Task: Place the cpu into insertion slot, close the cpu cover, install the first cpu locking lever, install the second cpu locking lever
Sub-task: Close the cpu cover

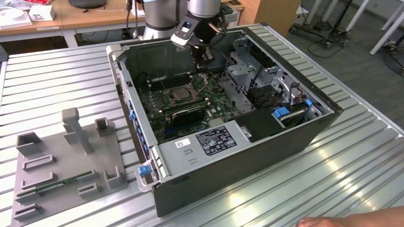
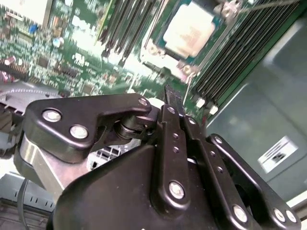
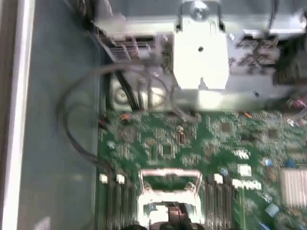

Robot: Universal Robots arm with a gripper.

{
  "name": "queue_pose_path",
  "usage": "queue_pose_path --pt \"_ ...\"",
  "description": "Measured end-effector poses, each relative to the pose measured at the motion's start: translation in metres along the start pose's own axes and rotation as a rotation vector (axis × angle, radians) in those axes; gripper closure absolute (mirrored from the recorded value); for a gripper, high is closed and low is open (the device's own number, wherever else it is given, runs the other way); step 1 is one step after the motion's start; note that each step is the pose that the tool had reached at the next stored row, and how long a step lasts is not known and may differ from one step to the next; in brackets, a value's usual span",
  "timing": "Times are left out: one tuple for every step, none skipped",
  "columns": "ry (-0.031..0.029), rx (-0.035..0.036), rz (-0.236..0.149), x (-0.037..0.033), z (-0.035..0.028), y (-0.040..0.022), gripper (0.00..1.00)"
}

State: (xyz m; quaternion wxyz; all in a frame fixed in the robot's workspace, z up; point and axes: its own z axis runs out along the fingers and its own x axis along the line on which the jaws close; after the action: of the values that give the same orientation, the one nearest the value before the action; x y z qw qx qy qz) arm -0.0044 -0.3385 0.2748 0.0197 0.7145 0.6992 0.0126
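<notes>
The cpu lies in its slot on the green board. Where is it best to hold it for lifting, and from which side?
Probably by two opposite edges, coming straight down from above. The cpu lies flat, silvery top up, sunk in the insertion slot, so only its thin edges offer a hold, and memory slots flank it, blocking a sideways approach.

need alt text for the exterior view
A robot arm reaches into an open computer case on a slatted metal table, its claw above the green motherboard near the cpu. A grey fixture tray lies at the exterior view's left, and a person's hand shows at the lower edge.
</notes>
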Motion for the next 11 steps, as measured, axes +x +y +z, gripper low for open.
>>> queue_pose_path --pt "-0.0001 0.0001 0.0 0.0001 0.0001 0.0035 0.9" --pt "-0.0002 0.0001 0.0 0.0001 0.0003 0.0067 0.9" --pt "-0.0002 0.0001 0.0 0.0002 0.0004 0.0098 0.9" --pt "-0.0003 0.0001 0.0 0.0003 0.0005 0.013 0.9" --pt "-0.0002 0.0001 0.0 0.0004 0.0007 0.016 0.9" --pt "-0.0002 0.0 0.0 0.0005 0.0009 0.019 0.9" --pt "0.0001 0.0 0.0 0.0006 0.0011 0.0222 0.9" --pt "0.0 0.0 0.0 0.0006 0.0012 0.0252 0.9" --pt "0.0 0.0 0.0 0.0007 0.0014 0.028 0.9" --pt "0.0 0.0 0.0 0.0007 0.0015 0.0308 0.9" --pt "0.0 0.0 0.0 0.0008 0.0016 0.0334 0.9"
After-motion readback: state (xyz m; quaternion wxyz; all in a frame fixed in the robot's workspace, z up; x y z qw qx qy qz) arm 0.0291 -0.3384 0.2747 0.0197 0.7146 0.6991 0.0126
